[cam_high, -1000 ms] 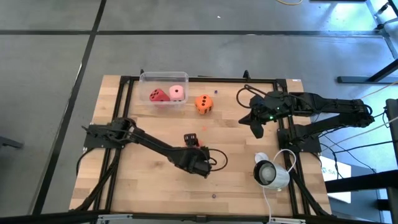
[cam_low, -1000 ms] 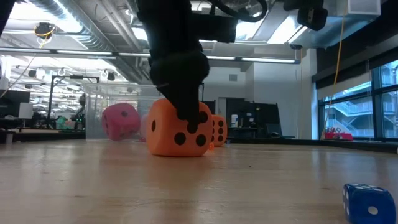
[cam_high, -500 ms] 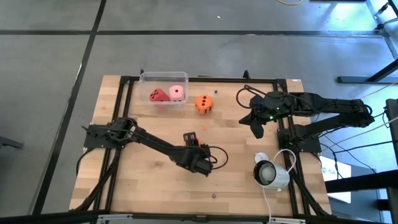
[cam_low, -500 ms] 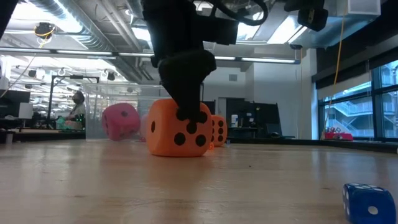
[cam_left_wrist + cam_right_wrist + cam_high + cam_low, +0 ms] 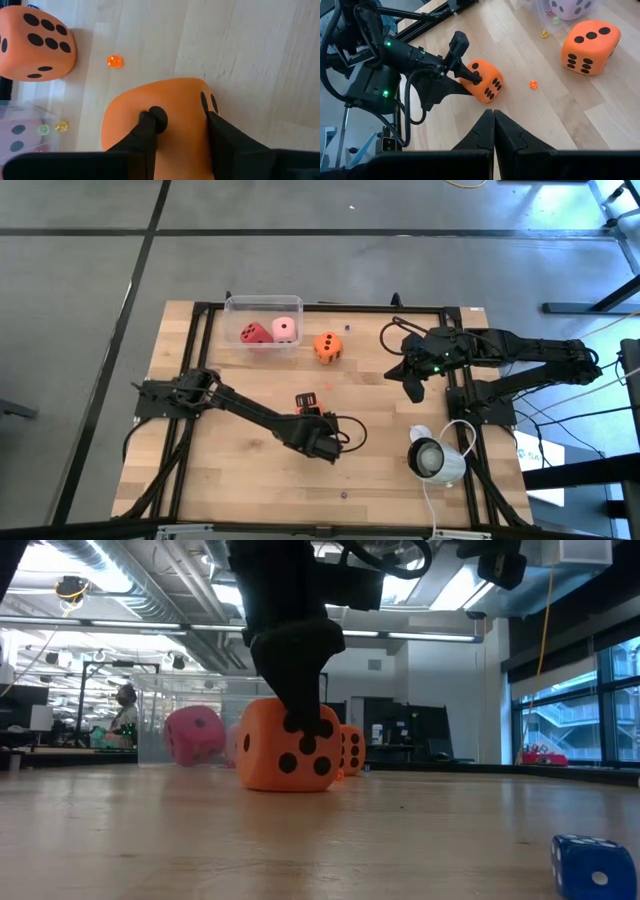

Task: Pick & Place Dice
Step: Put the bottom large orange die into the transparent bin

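Orange die (image 5: 165, 125) — dark round pips, squeezed between left tool (image 5: 180, 132) fingers.

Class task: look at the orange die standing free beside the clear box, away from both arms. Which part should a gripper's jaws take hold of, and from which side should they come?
Grip the free orange die by two opposite flat side faces, coming down from above. It sits flat on the table, the clear box stands close alongside, and its top is unobstructed.

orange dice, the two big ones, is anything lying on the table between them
Yes: a tiny orange die lies on the wood between the gripped orange die and the free orange die, clearest in the right wrist view.
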You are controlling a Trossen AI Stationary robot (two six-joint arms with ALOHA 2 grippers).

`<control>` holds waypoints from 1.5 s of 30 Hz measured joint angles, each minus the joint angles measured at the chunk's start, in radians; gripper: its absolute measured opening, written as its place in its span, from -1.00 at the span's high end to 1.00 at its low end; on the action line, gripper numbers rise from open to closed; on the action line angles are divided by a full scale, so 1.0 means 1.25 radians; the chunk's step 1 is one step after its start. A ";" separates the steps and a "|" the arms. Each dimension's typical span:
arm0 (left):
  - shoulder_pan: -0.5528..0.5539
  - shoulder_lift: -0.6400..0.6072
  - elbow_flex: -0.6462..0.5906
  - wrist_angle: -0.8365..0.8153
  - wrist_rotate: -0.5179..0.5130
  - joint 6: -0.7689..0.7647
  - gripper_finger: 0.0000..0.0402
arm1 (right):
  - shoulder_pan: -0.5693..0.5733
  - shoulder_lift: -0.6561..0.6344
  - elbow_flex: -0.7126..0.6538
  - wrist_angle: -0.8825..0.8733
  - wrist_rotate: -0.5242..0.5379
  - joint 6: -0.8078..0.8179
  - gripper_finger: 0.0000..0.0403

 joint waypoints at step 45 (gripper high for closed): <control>0.335 -0.593 -0.007 -0.086 -0.095 0.051 0.79 | 0.000 -0.001 0.000 -0.005 0.000 -0.042 1.00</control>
